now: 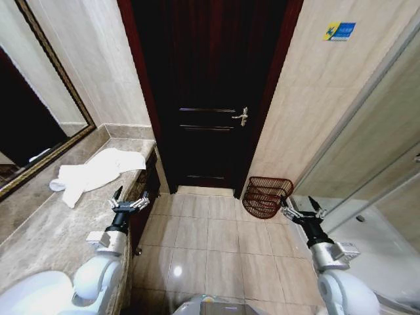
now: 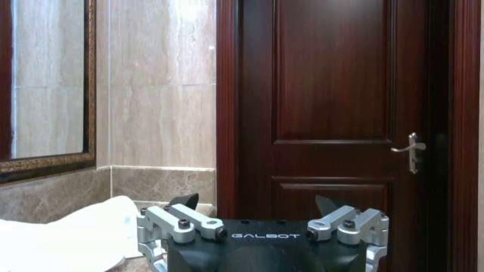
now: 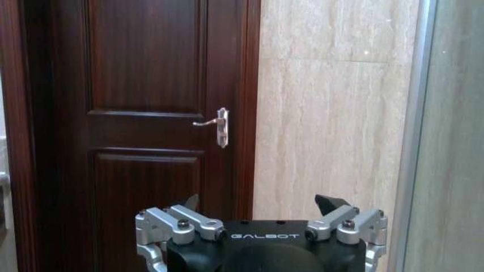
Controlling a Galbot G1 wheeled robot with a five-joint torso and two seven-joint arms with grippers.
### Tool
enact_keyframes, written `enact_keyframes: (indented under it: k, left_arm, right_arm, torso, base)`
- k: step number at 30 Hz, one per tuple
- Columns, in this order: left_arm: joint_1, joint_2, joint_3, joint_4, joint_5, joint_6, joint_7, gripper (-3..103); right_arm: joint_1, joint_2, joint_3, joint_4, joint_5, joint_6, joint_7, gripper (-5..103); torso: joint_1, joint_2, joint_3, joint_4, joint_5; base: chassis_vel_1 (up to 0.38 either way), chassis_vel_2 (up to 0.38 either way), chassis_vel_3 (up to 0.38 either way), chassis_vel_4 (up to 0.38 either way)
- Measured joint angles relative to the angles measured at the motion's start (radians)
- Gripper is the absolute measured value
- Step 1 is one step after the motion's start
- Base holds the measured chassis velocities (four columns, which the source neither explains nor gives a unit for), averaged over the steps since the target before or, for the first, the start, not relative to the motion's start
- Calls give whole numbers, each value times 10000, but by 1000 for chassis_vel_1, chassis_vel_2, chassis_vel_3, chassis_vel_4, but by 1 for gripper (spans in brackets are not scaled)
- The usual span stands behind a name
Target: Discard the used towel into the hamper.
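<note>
Nearest to you, the left gripper [image 1: 128,200] hung at the front edge of the marble counter [image 1: 39,236], its fingers spread apart and holding nothing; the left wrist view showed the same released jaws [image 2: 257,207] with the white towel [image 2: 68,238] just beside them. Across the tiled floor [image 1: 203,239], the right gripper [image 1: 301,209] hovered low with its fingers also spread and empty, as the right wrist view confirmed [image 3: 261,205]. Just beyond the left gripper, the towel [image 1: 95,172] lay crumpled on the counter below the framed mirror [image 1: 33,111]. Past the right gripper, you had the hamper [image 1: 266,197] upright on the floor against the beige wall, near the shower glass. Farthest off stood the dark wooden door [image 1: 210,92] with its metal handle [image 1: 241,117].
</note>
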State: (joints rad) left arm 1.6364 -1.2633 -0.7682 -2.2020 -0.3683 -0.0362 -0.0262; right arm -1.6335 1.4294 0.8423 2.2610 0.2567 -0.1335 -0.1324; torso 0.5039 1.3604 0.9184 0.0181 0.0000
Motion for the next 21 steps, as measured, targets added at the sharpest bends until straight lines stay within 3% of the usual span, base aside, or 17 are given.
enact_keyframes:
  k: [21]
  left_arm:
    - [-57, -129, 93, 164, 170, -82, -5, 100]
  right_arm:
    - [14, -99, 22, -131, 81, 26, -41, 100]
  torso:
    - [1, 0, 0, 0, 0]
  base:
    - [-7, 17, 19, -16]
